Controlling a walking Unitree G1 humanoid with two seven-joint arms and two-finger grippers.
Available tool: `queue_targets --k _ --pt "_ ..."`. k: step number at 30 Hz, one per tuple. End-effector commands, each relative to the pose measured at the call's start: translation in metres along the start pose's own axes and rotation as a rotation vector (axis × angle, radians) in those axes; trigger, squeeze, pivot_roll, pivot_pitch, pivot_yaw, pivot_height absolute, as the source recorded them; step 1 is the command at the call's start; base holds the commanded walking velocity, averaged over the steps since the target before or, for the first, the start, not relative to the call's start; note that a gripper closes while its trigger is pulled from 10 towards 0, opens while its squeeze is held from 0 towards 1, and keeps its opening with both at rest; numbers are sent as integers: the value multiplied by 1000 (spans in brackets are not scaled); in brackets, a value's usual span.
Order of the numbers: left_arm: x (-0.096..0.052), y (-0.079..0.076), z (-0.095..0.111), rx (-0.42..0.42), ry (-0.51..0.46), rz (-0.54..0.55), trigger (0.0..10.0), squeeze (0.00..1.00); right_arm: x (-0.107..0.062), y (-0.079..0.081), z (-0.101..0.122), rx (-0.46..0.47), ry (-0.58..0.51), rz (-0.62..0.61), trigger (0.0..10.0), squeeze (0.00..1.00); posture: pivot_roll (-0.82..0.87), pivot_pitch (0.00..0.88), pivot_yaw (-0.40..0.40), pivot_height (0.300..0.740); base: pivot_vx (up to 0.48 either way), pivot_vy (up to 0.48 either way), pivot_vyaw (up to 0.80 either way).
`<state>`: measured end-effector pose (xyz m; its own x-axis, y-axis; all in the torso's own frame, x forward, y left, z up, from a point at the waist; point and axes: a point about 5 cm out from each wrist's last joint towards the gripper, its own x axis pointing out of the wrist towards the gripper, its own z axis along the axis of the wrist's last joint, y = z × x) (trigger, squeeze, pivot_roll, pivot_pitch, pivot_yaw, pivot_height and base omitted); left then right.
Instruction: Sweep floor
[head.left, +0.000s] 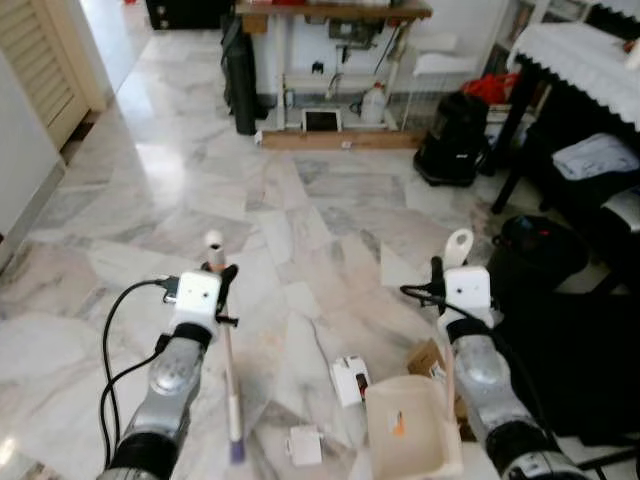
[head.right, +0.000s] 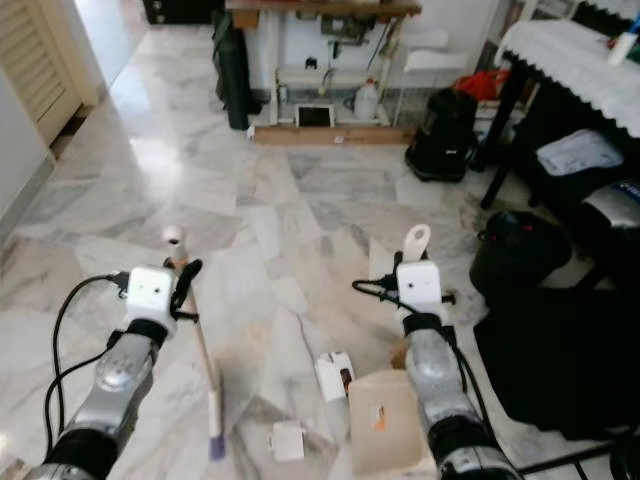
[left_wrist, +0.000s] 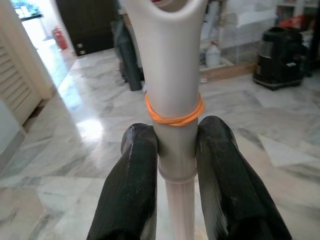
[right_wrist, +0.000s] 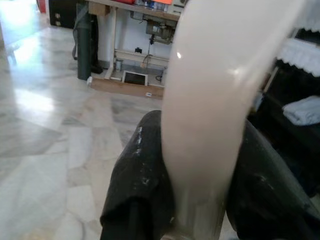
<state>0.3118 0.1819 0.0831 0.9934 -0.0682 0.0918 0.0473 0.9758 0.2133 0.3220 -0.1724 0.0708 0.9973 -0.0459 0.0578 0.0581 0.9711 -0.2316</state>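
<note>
- Left gripper (left_wrist: 175, 150) clenched on broom handle (head.left: 229, 350), lower left.
- Right gripper (right_wrist: 200, 170) clamped on dustpan handle (head.left: 458, 245); dustpan (head.left: 410, 425) lower right.
- Paper scraps (head.left: 349, 380) between, on marble floor (head.left: 300, 210).

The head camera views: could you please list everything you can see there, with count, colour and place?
Broom: one, pale handle, purple end low down, held upright by the left arm.
Dustpan: one, cream, on the floor by the right arm.
Litter: two white pieces and one brown scrap, on the floor near the dustpan.
Marble floor: grey-white, throughout.
Workbench: one, wooden top, far wall.
Jug: one, clear, under the workbench.
Vacuum cleaner: one, black, right of the workbench.
Table: one, white lace cloth, far right.
Bin: one, black, beside the table.
Left pincer: shut on the broom handle.
Right pincer: shut on the dustpan handle.
</note>
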Motion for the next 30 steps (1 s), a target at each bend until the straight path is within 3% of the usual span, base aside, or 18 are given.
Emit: queue_targets --k 1,14,21,30 --pt "5 -2 9 14 -40 -19 10000 0 1 -5 3 -2 -10 -29 10000 0 17 0 5 740 0 0 0" --pt "4 -1 6 16 -21 -49 10000 0 -15 -13 -19 -44 86 -95 10000 0 5 0 19 740 0 0 0" --pt "4 1 7 20 -21 -52 10000 0 -23 -14 -32 3 158 -138 10000 0 11 0 29 740 0 0 0" --pt "2 5 7 26 -15 -59 10000 0 -23 -15 -37 -9 191 -161 10000 0 16 0 43 740 0 0 0"
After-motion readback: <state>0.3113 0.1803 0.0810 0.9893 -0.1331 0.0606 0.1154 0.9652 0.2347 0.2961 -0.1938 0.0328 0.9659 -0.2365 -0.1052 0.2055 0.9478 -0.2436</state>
